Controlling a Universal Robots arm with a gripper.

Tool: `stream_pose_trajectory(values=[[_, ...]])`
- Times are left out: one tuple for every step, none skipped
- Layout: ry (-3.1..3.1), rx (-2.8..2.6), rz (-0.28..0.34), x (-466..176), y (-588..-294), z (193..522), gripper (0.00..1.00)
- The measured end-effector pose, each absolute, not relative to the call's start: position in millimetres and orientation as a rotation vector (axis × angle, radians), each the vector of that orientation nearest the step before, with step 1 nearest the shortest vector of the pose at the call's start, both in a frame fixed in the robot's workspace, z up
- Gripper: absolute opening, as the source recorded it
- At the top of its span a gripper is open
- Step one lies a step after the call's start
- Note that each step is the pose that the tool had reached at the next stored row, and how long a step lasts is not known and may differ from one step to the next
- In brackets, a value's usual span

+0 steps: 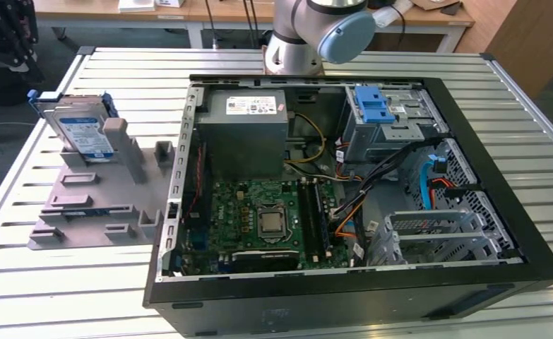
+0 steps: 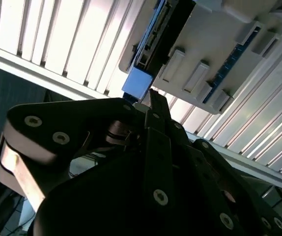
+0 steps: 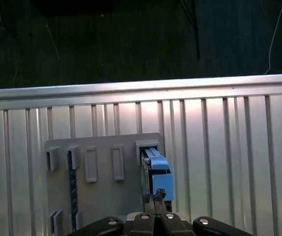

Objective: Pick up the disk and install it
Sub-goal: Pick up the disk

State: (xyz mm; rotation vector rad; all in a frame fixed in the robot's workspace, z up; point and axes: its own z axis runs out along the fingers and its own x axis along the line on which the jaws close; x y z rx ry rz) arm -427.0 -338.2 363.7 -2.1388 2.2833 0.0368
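Pincer (image 3: 158,195) tips sit together in both wrist views, with nothing between them. They line up with the blue end of the disk (image 3: 156,174), yet hang clear of it and do not touch. The disk (image 1: 80,133) stands on edge in a slot of the grey fixture plate (image 1: 87,205) on the slatted metal table (image 1: 69,282), at the exterior view's left of the open computer case (image 1: 352,296) and just beside it.
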Motion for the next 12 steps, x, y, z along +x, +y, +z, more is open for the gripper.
stream_pose_trajectory(values=[[2.266, -2.157, 0.037, -427.0, -338.2, 363.6, 0.11], [2.249, -2.176, 0.037, -427.0, -338.1, 363.6, 0.11], [2.231, -2.194, 0.037, -427.0, -338.1, 363.5, 0.11], [2.214, -2.211, 0.037, -427.0, -338.1, 363.4, 0.11], [2.198, -2.228, 0.038, -427.0, -338.1, 363.4, 0.11], [2.18, -2.246, 0.038, -427.0, -338.1, 363.3, 0.11], [2.162, -2.263, 0.038, -427.0, -338.1, 363.3, 0.11], [2.145, -2.279, 0.038, -427.0, -338.1, 363.2, 0.11], [2.128, -2.296, 0.038, -427.0, -338.1, 363.1, 0.11], [2.114, -2.308, 0.038, -427.0, -338.1, 363.1, 0.11], [2.111, -2.311, 0.038, -427.0, -338.2, 363.1, 0.11], [2.113, -2.31, 0.038, -427.0, -338.1, 363.1, 0.11]])
